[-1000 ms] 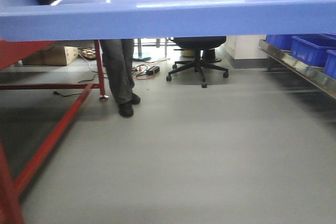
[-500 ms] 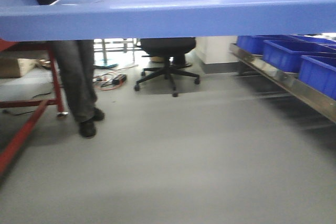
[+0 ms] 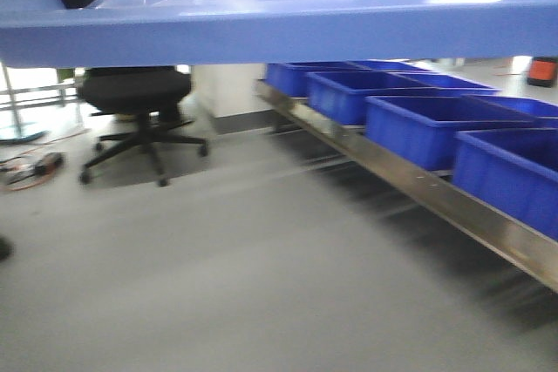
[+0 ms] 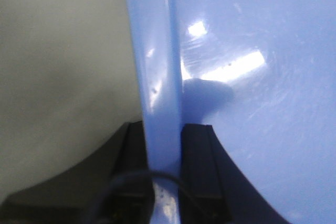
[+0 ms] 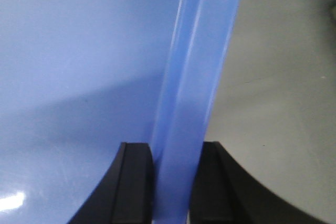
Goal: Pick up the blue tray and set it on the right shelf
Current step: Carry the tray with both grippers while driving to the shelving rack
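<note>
The blue tray [image 3: 279, 32] is held in the air and spans the whole top of the front view, its near rim facing me. In the left wrist view my left gripper [image 4: 164, 153] is shut on the tray's left rim [image 4: 157, 51], one black finger on each side. My right gripper [image 5: 176, 174] is likewise shut on the tray's right rim [image 5: 199, 66], and the tray's floor [image 5: 79, 51] fills the left of that view. The right shelf [image 3: 418, 185] shows its shiny steel front lip, running diagonally along the right side below the tray.
Several deep dark-blue bins [image 3: 418, 124] stand in a row on the shelf. A black office chair [image 3: 139, 102] stands on the grey floor at the back left, with cables [image 3: 30, 167] lying beside it. Grey floor lies between me and the shelf.
The front view has swung right: the red table and the person's legs have left the frame, the chair has slid left, and the shelf with bins now fills the right. Both grippers still hold the tray.
</note>
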